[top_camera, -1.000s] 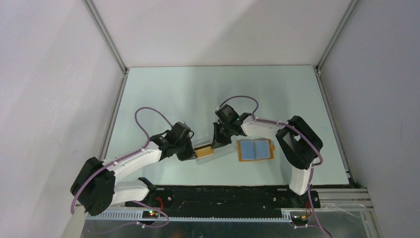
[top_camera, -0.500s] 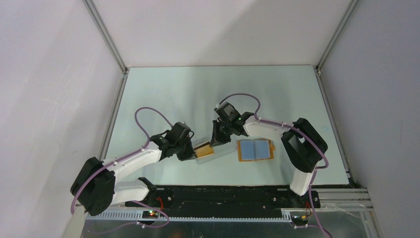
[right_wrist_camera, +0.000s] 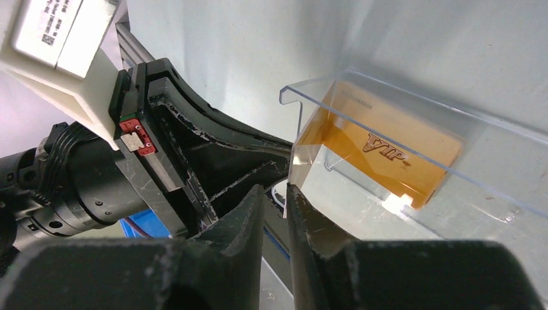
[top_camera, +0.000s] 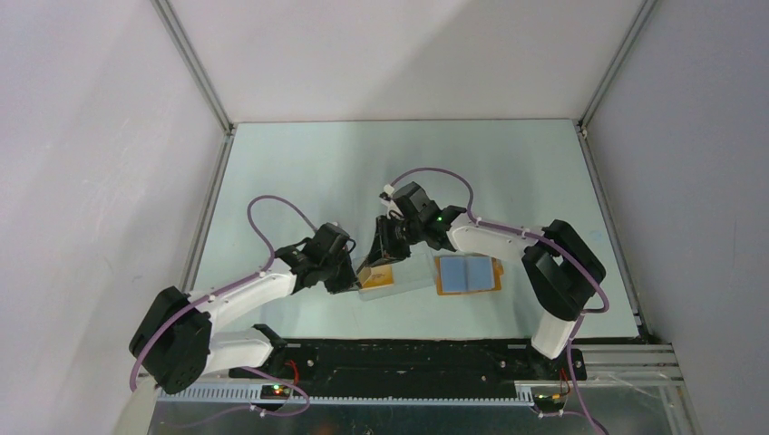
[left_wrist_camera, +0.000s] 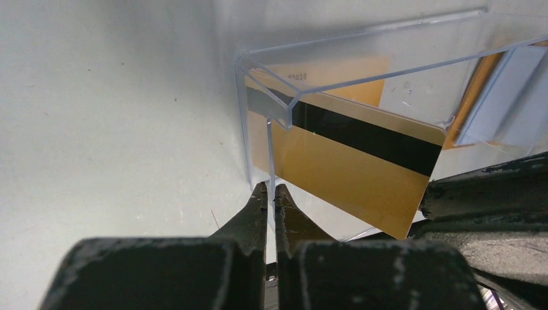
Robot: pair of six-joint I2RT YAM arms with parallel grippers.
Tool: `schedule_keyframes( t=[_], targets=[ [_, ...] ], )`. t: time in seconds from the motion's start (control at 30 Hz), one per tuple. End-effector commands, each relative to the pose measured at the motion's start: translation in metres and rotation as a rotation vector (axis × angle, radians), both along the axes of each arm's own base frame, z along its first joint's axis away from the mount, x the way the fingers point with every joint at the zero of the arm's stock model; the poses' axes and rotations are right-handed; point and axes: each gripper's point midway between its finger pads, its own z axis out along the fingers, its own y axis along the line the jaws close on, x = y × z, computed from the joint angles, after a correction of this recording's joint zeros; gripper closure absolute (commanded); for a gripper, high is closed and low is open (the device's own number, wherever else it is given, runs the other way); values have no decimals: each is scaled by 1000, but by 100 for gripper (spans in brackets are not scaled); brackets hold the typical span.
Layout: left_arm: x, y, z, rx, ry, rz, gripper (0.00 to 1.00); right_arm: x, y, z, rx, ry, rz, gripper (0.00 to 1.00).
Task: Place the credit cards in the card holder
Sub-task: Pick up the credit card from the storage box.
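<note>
A gold credit card point(left_wrist_camera: 349, 171) with a dark stripe stands tilted inside the clear plastic box point(left_wrist_camera: 388, 45). Its lower right corner rests by my right gripper's dark body. A second orange credit card point(right_wrist_camera: 388, 152), marked VIP, lies flat in the box. My left gripper point(left_wrist_camera: 271, 188) is shut on the box's near wall. My right gripper point(right_wrist_camera: 276, 190) sits at the box's left end with its jaws a narrow gap apart; a thin pale edge touches one fingertip. The card holder point(top_camera: 467, 274) lies open to the right, blue-grey pockets up.
The clear box point(top_camera: 406, 279) lies between my left gripper point(top_camera: 349, 276) and right gripper point(top_camera: 379, 256), near the table's front middle. The black base rail point(top_camera: 408, 358) runs along the near edge. White walls close in the left, back and right sides.
My right gripper has slid left along the box towards the left gripper, and its jaws have parted slightly. The left arm and the card holder have stayed put.
</note>
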Motion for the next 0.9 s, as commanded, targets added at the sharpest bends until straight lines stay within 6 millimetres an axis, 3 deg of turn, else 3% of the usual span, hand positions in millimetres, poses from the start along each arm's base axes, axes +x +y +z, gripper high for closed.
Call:
schedule_keyframes(
  t=[0.0, 0.2, 0.33, 0.4, 0.53, 0.77, 0.87],
  targets=[
    [4, 3, -2, 30, -17, -18, 100, -2, 7, 12, 37, -14, 21, 75],
    [3, 4, -2, 34, -17, -20, 100, -1, 7, 6, 23, -17, 24, 67],
    [3, 4, -3, 35, -15, -23, 100, 2, -1, -2, -28, -34, 3, 54],
    [3, 4, -3, 35, -15, -22, 100, 4, -6, -6, -59, -45, -7, 42],
    [3, 4, -4, 40, -12, -25, 100, 5, -12, -10, -97, -58, -13, 33],
    [3, 4, -5, 45, -6, -32, 100, 7, -11, -13, -111, -59, -14, 35],
    [2, 4, -4, 46, -7, -35, 100, 7, -8, -15, -99, -48, -8, 53]
  ],
)
